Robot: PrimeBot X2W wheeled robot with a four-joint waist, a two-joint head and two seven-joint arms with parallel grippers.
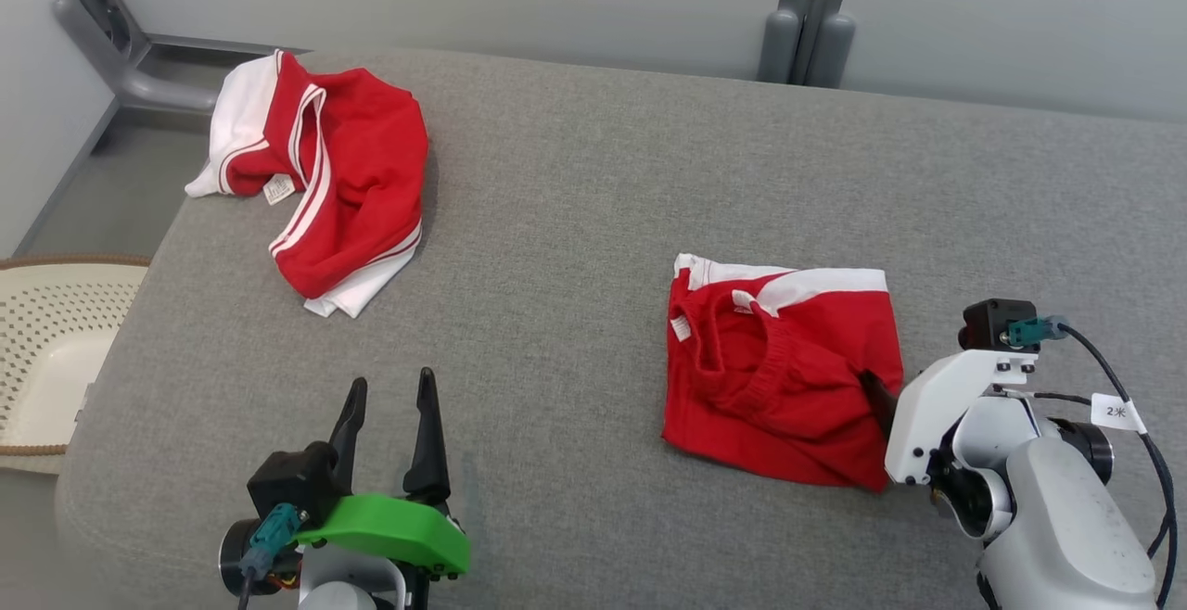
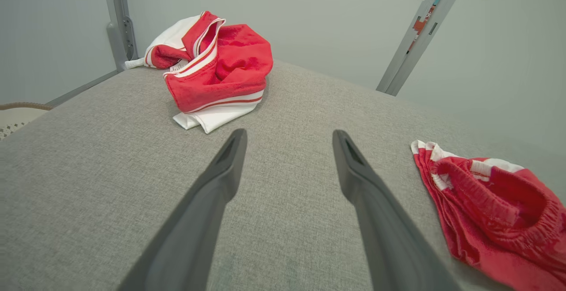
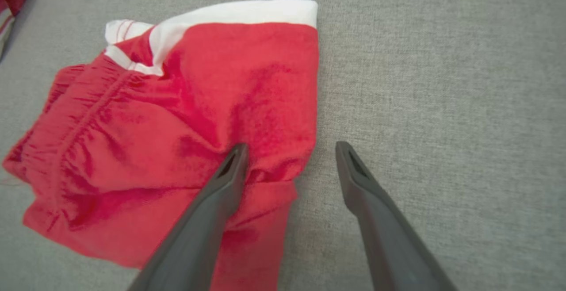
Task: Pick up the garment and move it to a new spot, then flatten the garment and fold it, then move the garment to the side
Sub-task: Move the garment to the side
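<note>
Folded red shorts with white trim (image 1: 779, 378) lie on the right half of the grey fabric-covered bench (image 1: 575, 221); both grippers are open.
Right gripper (image 3: 289, 149): jaws wide, one finger (image 3: 230, 167) tip on the shorts' edge, the other over bare fabric. Left gripper (image 1: 391, 380): spread, empty, near the front edge. A crumpled red-and-white garment (image 1: 343, 165) sits far left, well apart.

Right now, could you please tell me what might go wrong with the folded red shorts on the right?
1. The open right pincer straddles the edge of the folded shorts, one finger on cloth, one over the bare grey surface; closing there may catch only the top layer and undo the fold.
2. Cloth puckers at that finger; a sideways push could bunch it.
</note>
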